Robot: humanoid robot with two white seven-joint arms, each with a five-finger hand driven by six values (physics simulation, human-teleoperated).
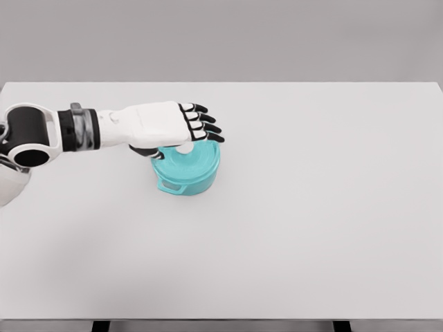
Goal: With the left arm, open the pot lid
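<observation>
- Teal pot (185, 169) sits a bit left of the middle of the white table (311, 207), with a small handle poking out toward the camera.
- Its lid (188, 162) is on, same teal, with a pale knob right under the hand.
- Left hand (169, 126) is over the back of the lid, black-tipped fingers (205, 128) stretched out and slightly fanned; can't tell if the thumb's actually pinching the knob.

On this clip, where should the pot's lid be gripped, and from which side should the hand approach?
Probably by the small white knob at the centre of the teal lid, coming from straight above. The lid is round and sits flat in the pot, so the raised knob looks like its only protruding hold. The left hand is over it, fingers extended.
</observation>
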